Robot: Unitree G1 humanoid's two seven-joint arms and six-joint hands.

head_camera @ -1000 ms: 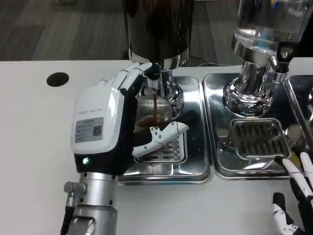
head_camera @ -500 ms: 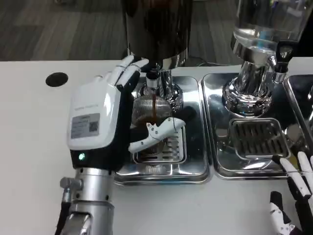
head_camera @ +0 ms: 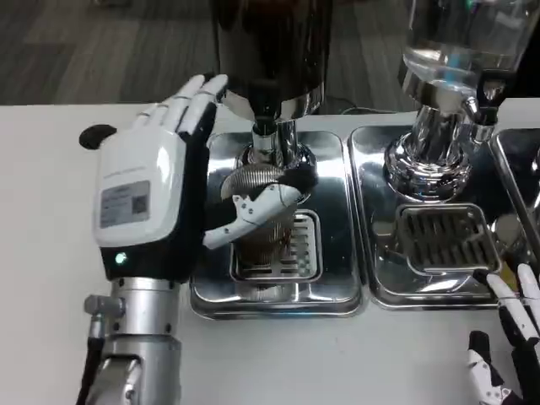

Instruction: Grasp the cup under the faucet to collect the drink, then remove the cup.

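Head view puts the left hand (head_camera: 148, 190) at centre left of the frame, its white back toward the camera, fingers reaching up toward the dark dispenser (head_camera: 270, 51) and the thumb stretched right across the front of the cup (head_camera: 266, 215). The cup stands at frame centre on the grille of the left drip tray (head_camera: 333, 287), directly below the faucet (head_camera: 266, 135). It looks clear and ribbed, with brown drink in its lower part, though the thumb covers much of it. Whether the fingers behind it press the far wall I cannot tell; from this angle the hand reads as spread wide beside the cup rather than clamped on it.

The right hand (head_camera: 510, 350) shows at the lower right corner, fingertips only, by the right tray (head_camera: 380, 287); its state cannot be judged from so little.

As for handling, the cup appears thin-walled and light (probably a disposable plastic one), so it would flex under a hard squeeze and could spill. The ribs should give some bite, but any drips would make it slick. I would take it around the middle of the wall, thumb in front and fingers behind, below the rim and above the liquid line if possible, with mild pressure. Keep it upright when drawing it toward the bottom of the frame, clear of the faucet.
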